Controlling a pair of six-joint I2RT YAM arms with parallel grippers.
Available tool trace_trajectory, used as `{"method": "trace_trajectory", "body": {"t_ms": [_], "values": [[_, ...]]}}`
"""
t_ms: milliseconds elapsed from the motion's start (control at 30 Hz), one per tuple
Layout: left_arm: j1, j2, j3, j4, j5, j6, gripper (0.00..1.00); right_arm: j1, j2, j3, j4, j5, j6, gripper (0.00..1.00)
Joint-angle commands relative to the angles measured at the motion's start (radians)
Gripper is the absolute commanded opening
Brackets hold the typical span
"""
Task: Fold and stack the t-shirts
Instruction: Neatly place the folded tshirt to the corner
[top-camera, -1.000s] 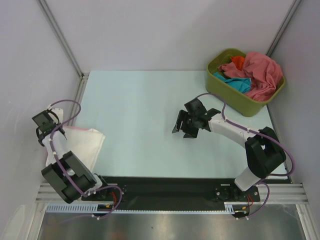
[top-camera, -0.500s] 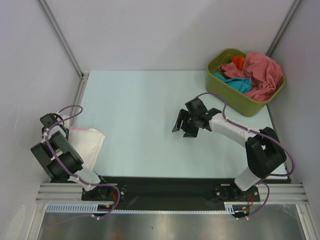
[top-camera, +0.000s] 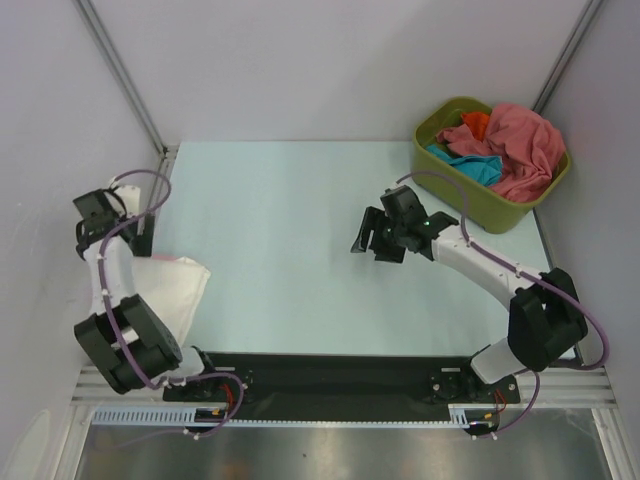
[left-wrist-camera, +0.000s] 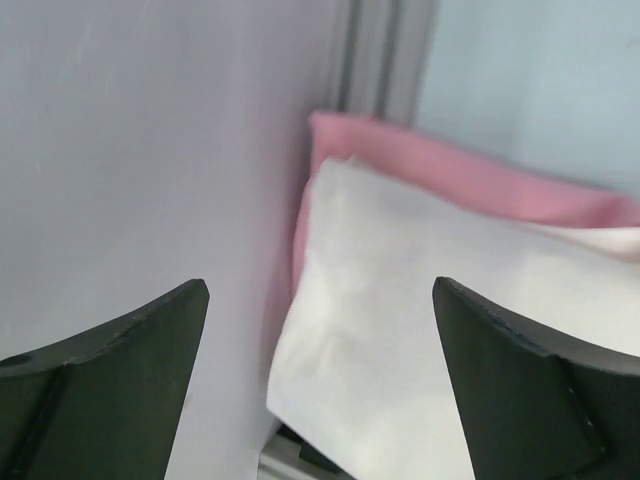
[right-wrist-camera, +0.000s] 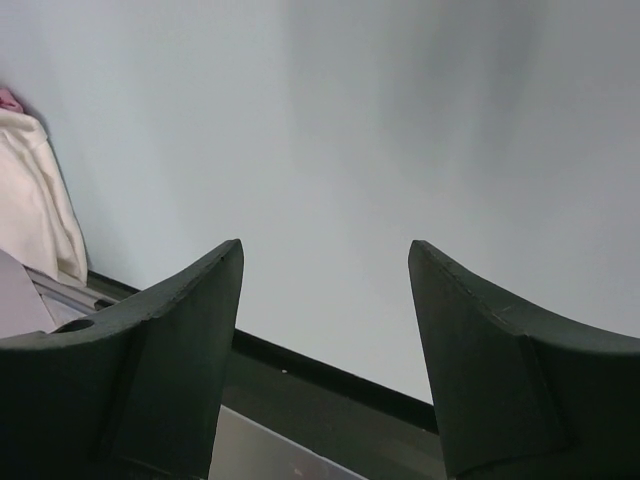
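**A:** Which step are we on?

**B:** Stacking looks done for two. The white tee (left-wrist-camera: 420, 340) lies folded on the pink tee (left-wrist-camera: 470, 180), well to the left of the tub (top-camera: 450, 185) and nearer the arm bases, touching the side wall (left-wrist-camera: 150, 150). The left gripper (left-wrist-camera: 318, 300) hangs above that pile with its jaws wide apart and nothing between them.

**A:** And the other arm?

**B:** The right gripper (right-wrist-camera: 325, 255) is spread and empty over the bare table (top-camera: 280, 200), between the pile and the tub and closer to the tub.

**A:** So what comes next?

**B:** Probably fetching another shirt. The rose-red tee (top-camera: 520, 145) is heaped on top, draping over the tub's right rim. The teal tee (top-camera: 470, 165) and orange tee (top-camera: 477, 122) are tucked beside it.

**A:** Anything in the way?

**B:** The tub's wall means reaching in from above, and the tangle could drag out two shirts at once.
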Motion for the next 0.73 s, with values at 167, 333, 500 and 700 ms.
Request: {"method": "trace_trajectory", "body": {"t_ms": [167,333,500,700], "values": [[-0.392,-0.162,0.127,-0.286,0.148,-0.041,1.0,-0.057,-0.131,0.021,-0.004,0.059,-0.099,0.73],[-0.438,-0.267,0.084,-0.334,0.358,-0.102,1.0,-0.123,-0.201,-0.023,0.014,0.054,-0.124,0.73],[-0.436,-0.38,-0.046,-0.313,0.388,-0.087,1.0,-0.183,-0.272,-0.059,-0.001,0.072,-0.145,0.73],[-0.438,-0.447,-0.124,-0.311,0.394,-0.093,1.0,-0.214,-0.364,-0.106,-0.01,0.137,-0.177,0.75]]}}
